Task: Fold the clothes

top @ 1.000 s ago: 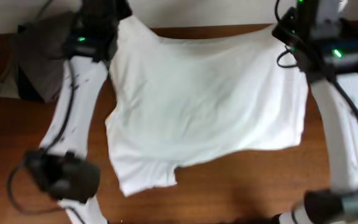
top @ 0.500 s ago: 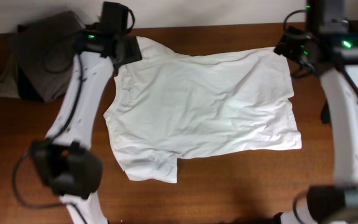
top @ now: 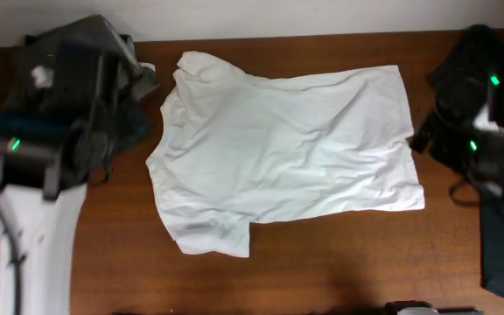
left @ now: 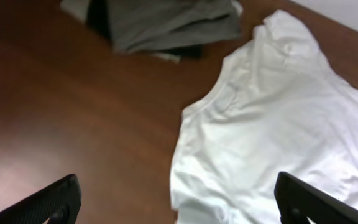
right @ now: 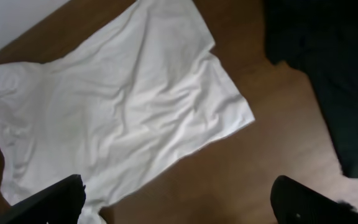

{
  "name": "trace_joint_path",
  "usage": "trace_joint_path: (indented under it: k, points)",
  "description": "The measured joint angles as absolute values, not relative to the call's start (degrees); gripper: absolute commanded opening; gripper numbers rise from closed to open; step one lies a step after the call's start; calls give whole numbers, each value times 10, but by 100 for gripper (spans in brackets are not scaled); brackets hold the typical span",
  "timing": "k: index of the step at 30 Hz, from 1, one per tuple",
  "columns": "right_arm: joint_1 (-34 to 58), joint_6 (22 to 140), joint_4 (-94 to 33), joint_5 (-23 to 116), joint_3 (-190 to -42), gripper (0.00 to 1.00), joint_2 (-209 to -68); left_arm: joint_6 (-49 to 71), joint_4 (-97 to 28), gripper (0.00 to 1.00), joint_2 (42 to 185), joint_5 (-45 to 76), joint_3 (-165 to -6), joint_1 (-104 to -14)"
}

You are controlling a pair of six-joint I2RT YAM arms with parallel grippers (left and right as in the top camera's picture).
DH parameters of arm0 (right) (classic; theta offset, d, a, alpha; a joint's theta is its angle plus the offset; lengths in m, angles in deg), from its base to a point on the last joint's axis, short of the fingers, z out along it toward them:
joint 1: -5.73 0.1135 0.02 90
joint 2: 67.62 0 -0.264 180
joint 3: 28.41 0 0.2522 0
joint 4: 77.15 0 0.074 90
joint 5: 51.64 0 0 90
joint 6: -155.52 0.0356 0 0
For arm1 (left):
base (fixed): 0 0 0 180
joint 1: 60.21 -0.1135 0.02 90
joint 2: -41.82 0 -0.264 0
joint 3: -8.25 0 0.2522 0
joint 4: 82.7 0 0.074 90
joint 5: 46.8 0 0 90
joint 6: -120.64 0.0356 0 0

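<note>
Table (top: 322,271): white T-shirt (top: 278,157) now spread flat, centre of frame, lower-left sleeve (top: 208,234) rumpled.
Left gripper (left: 178,202), right gripper (right: 179,202): just released shirt's top corners, drawn back to left and right frame edges. Jaws wide, empty.
Spreading looks done. Folding not begun.

You are looking at a robot work station, the kind found in a lab or workshop. A dark wooden desk (top: 322,271) stands against a plain pale wall (top: 322,17) at 12 o'clock. Two machine arms with loose cables and small green lamps flank it, the left arm (top: 33,236) at 9 o'clock and the right arm (top: 488,140) at 3 o'clock. Clothes lie on the desk as practice pieces: a white T-shirt (top: 278,157) at the centre, folded grey-brown trousers (left: 166,25) at 10 o'clock and a dark garment (right: 328,74) at 3 o'clock.
</note>
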State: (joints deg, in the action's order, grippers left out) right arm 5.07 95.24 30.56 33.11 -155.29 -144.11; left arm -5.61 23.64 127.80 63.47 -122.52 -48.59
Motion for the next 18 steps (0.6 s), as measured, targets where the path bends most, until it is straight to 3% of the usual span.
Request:
trace_joint_path:
  k: [5,9,15,18]
  points:
    - [51,953,333,313,-1519,99,-1372,-124,243,99,1148,653,-1138,-451]
    - [51,956,311,307,-1401,99,-1373,-143,155,99,1035,614,-919,-409]
    - [51,958,250,307,-1266,99,-1364,-147,72,99,1115,493,-684,-407]
    - [51,958,235,307,-1259,99,-1360,-146,36,99,1170,463,-648,-407]
